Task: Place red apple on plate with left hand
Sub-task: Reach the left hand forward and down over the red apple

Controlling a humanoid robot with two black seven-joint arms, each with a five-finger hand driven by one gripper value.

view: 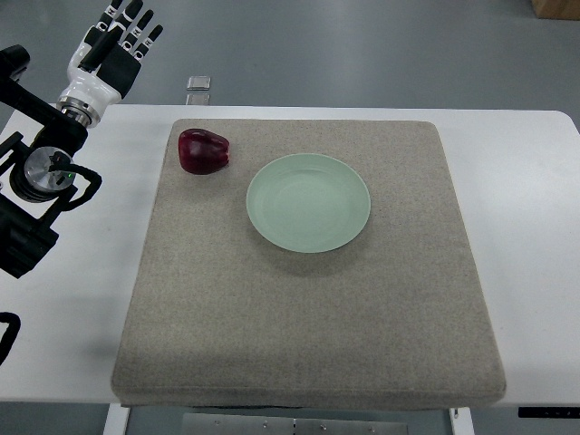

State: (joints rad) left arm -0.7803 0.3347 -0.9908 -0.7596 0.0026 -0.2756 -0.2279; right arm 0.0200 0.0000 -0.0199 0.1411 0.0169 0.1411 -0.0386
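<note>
Left hand (113,45) hovered beyond the table (526,181) edge, fingers (136,23) extended, holding nothing; apple (203,150) sat left of plate (308,202), ungrasped.

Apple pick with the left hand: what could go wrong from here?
1. The red apple lies near the mat's far left corner; a clumsy grasp might roll it off onto the table.
2. The left hand is open, beyond the table's far edge; it may nudge the apple.
3. The plate sits close by; a low carry might clip its rim.
</note>
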